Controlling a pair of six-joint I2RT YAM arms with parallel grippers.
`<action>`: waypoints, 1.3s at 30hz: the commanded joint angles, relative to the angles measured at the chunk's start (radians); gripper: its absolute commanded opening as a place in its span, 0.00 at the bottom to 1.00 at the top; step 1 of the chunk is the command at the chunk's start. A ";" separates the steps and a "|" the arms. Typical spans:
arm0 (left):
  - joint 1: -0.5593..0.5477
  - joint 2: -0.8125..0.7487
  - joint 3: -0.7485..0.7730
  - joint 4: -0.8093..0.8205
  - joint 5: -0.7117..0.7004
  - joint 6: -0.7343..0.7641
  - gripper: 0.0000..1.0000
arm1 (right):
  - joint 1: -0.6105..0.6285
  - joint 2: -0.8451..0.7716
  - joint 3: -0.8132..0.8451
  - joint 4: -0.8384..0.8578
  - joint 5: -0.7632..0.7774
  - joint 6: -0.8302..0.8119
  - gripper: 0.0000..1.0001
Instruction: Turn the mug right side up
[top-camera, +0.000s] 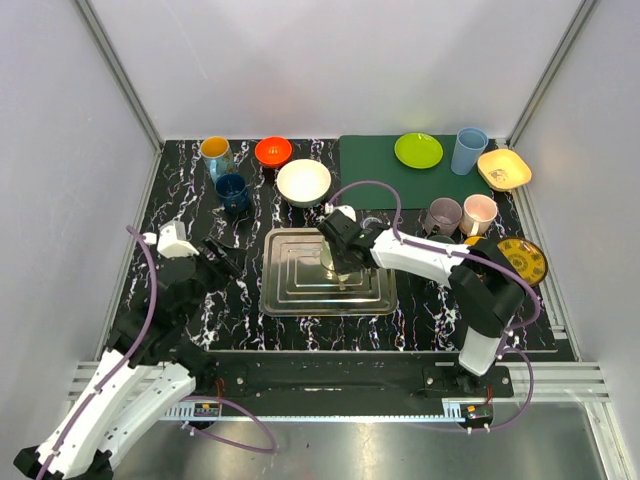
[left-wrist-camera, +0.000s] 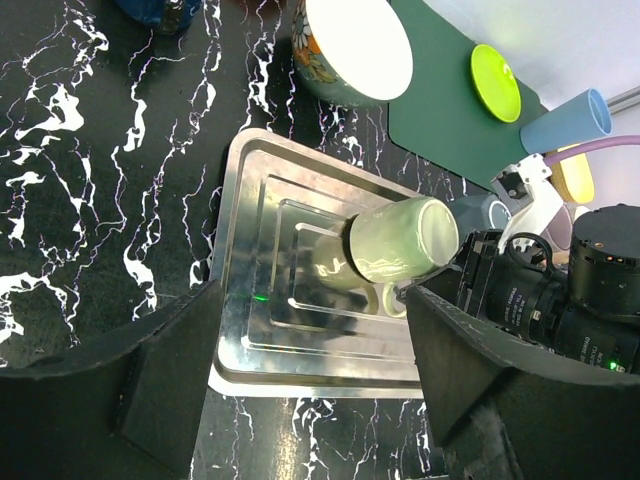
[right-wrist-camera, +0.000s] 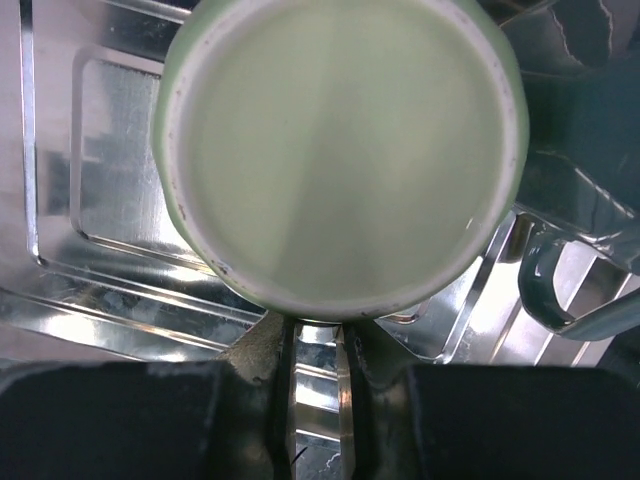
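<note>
The pale green mug (left-wrist-camera: 395, 245) hangs tilted over the steel tray (left-wrist-camera: 250, 200), its base turned up and toward the right arm. Its handle (left-wrist-camera: 392, 300) points toward the tray's front edge. In the right wrist view the mug's round base (right-wrist-camera: 340, 150) fills the picture, and my right gripper (right-wrist-camera: 318, 335) stands nearly closed just under it, shut on the handle, which the base hides. From above, the right gripper (top-camera: 338, 252) is over the tray's (top-camera: 290, 300) middle with the mug (top-camera: 329, 262) beneath it. My left gripper (top-camera: 222, 258) (left-wrist-camera: 313, 330) is open and holds nothing, left of the tray.
Behind the tray stand a white bowl (top-camera: 303, 182), a dark blue mug (top-camera: 232, 190), an orange bowl (top-camera: 273, 151) and a yellow-lined cup (top-camera: 215, 152). A green mat (top-camera: 380, 170) carries a lime plate (top-camera: 418, 150) and a blue tumbler (top-camera: 468, 150). Grey (top-camera: 442, 214) and pink (top-camera: 479, 212) mugs stand right.
</note>
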 joint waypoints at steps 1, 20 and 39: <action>0.000 0.033 -0.006 0.028 -0.012 0.028 0.78 | -0.001 0.008 0.027 0.060 0.076 0.005 0.00; 0.369 0.612 0.251 0.132 0.180 0.218 0.91 | 0.046 -0.485 0.026 0.183 -0.070 -0.080 0.76; 0.497 1.395 0.738 0.186 0.268 0.505 0.80 | 0.045 -0.654 -0.135 0.160 -0.004 -0.151 0.76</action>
